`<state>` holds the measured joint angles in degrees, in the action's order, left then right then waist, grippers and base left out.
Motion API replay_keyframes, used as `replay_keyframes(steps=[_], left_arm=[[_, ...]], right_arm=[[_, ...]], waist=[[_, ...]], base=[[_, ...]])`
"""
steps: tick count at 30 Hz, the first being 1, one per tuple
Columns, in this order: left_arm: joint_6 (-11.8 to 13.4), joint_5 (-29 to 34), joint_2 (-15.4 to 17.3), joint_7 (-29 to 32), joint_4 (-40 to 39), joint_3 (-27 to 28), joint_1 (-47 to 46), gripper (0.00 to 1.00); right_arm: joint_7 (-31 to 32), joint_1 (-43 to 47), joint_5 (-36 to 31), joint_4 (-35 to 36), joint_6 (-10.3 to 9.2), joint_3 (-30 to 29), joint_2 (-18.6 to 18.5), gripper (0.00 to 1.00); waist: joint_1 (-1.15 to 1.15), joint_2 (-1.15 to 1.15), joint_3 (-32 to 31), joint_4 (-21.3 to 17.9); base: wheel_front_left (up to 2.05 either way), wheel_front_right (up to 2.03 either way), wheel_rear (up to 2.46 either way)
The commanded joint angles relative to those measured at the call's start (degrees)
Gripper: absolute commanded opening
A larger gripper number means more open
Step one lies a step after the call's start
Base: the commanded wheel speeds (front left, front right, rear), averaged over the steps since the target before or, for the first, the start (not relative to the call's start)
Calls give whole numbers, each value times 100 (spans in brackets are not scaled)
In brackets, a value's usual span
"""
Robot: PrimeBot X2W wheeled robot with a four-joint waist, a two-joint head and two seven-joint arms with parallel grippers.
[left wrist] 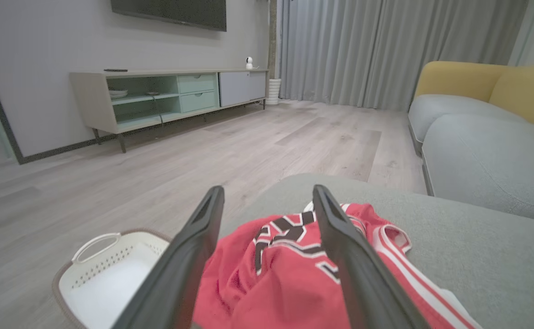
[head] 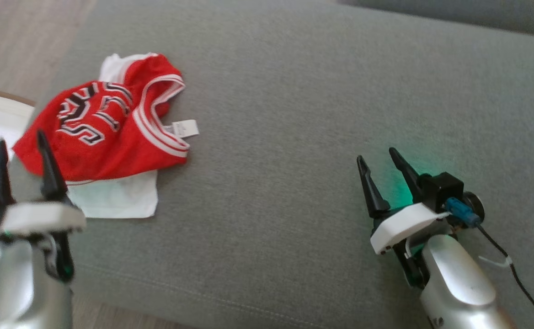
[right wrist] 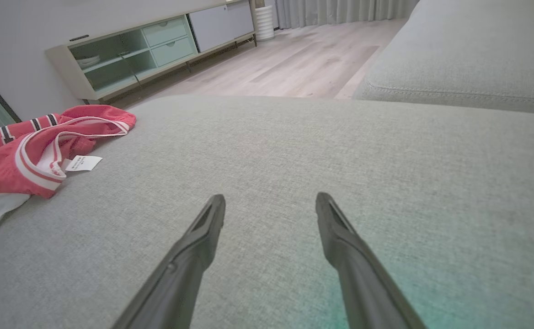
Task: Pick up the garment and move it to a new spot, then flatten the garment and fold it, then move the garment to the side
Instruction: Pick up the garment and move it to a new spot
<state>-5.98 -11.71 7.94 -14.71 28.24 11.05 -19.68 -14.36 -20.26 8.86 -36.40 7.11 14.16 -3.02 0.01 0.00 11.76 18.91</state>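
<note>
Your left gripper [head: 21,138] is holding its jaws wide with nothing between them, hovering at the lower left of the head view just short of the garment [head: 111,132]; in the left wrist view the red cloth is showing between the two fingers. Your right gripper [head: 377,154] is also standing wide and empty at the lower right, over bare sofa cushion [head: 294,114] and well apart from the garment.

The garment is lying crumpled at the upper left of the head view, close to the cushion's left edge, with a white layer [head: 120,198] sticking out beneath the red; whether that is lining or a separate piece, you cannot tell.

A shallow pinch is risking a lift of the red layer alone, leaving the white dragging. Pressing too deep is risking a bite into the cushion fabric. With the white basket [left wrist: 111,260] and floor lying just past that edge, a loose hold could be letting the garment slide off.
</note>
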Motion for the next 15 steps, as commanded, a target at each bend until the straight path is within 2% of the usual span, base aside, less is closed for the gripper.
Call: replay_keyframes(steps=[1, 8, 13, 15], left_arm=[[-78, -55, 376, -12, 115, 42, -447, 100], [-147, -697, 949, 653, 1107, -796, -1519, 100], [-149, -1396, 1266, 1309, 1714, -1252, -1795, 100], [-149, -1498, 1319, 1424, 1833, -1280, -1822, 100]], right_arm=[[-63, -222, -69, 185, 37, 110, 14, 100], [-63, -429, -201, 255, 37, 96, 14, 100], [-63, -534, -205, 340, 37, 110, 14, 100], [-63, -547, -202, 357, 37, 104, 14, 100]], waist=[[-1, 0, 245, -217], [-1, 0, 643, -576], [-1, 0, 825, -846], [-1, 0, 858, -892]], base=[[0, 0, 0], [0, 0, 0], [0, 0, 0], [0, 0, 0]])
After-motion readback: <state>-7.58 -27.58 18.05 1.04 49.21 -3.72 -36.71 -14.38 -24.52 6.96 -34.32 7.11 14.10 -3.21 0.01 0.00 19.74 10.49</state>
